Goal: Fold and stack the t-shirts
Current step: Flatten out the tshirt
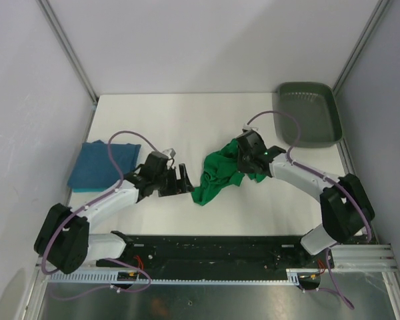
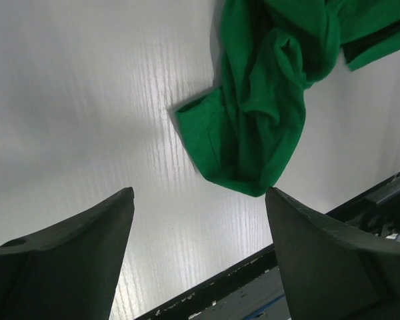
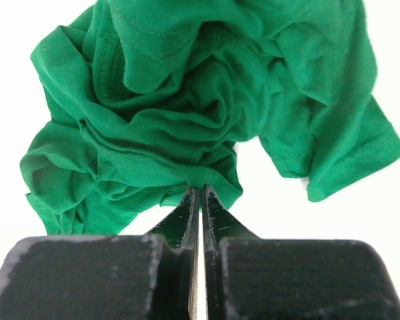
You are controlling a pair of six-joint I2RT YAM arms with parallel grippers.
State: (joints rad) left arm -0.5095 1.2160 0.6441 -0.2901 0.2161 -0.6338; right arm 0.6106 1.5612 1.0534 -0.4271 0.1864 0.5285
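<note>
Top external view: we see the green t-shirt (image 1: 220, 175) bunched mid-worktop (image 1: 187, 120), its long axis slanting from near left to far right. The right gripper (image 1: 245, 152) meets its far-right end, and the right wrist view shows the jaws together, pinching a fold of the cloth. The left gripper (image 1: 179, 180), jaws wide apart, sits just beside the near-left end. The teal-blue t-shirt (image 1: 101, 165) lies folded at the left edge. The grey-green tray (image 1: 307, 110) sits far right, apart from both shirts.
</note>
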